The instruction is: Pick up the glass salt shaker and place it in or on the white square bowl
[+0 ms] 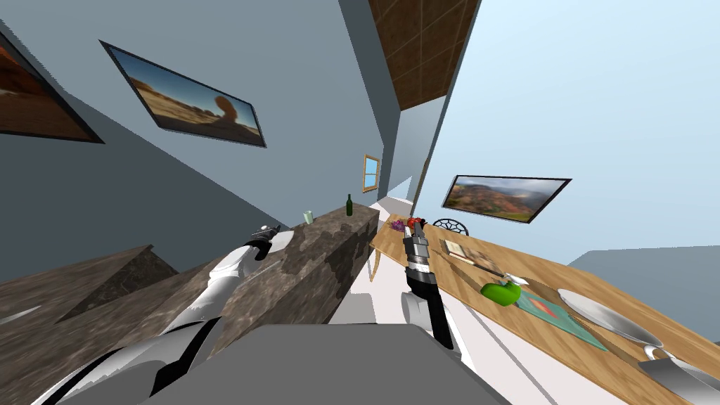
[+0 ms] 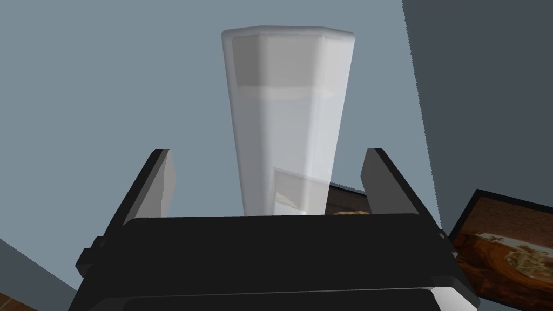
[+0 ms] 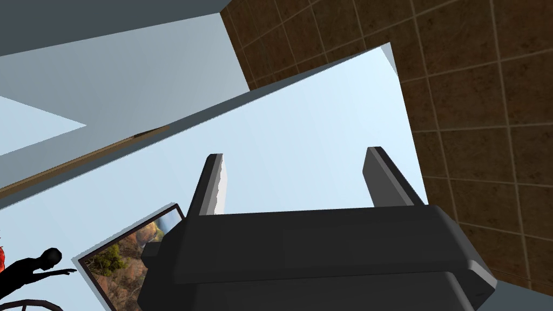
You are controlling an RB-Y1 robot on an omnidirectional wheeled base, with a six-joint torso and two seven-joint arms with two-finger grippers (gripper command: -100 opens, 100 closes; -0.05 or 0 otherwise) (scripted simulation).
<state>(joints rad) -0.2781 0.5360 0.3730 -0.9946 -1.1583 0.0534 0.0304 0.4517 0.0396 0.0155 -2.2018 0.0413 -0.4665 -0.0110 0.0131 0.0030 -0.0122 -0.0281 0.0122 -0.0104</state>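
Salt shaker: pale, translucent, faceted, upright between the left claw's fingers. The claw is open, with a gap on each side and no contact. The shaker's base is hidden behind the claw body.

Head view puts this claw over the dark marbled worktop, just beside a white dish; I cannot tell if that is the bowl.

Risks:
- The shaker is tall and narrow, so an uneven close could let one finger touch first and tip it.
- A grip low on smooth facets may let it pivot or slip when lifted.

Right claw: raised, open, holding nothing.
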